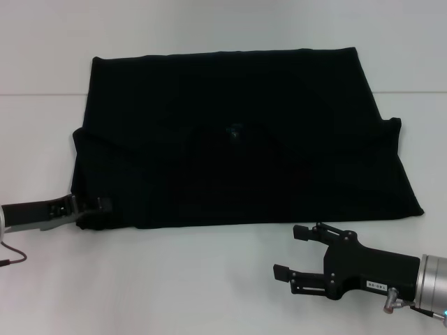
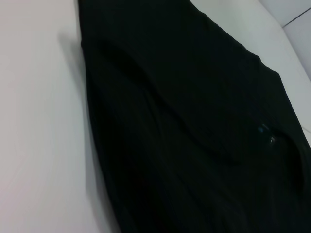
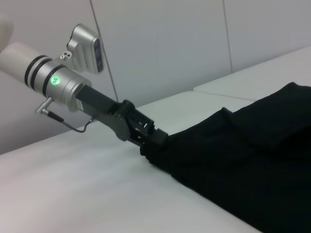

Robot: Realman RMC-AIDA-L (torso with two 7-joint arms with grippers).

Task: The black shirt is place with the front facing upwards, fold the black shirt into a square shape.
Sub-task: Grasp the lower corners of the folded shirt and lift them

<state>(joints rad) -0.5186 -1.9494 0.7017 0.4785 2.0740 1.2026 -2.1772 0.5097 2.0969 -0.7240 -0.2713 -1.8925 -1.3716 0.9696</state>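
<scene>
Item: black shirt (image 1: 237,139), spread flat on white table (image 1: 209,293), already folded once, near half doubled over far half; blue neck tag (image 1: 235,128) showing mid-cloth.

Left gripper (image 1: 89,211): at shirt's near-left corner, fingers closing on cloth edge.

Right gripper (image 1: 292,252): on bare table just beside near-right hem, fingers spread wide, holding nothing.

Step, by my judgement: corner pickup for next fold, not yet secured.

Next move calls for: right gripper reaching near-right corner, closing on cloth, then both lifting together.
</scene>
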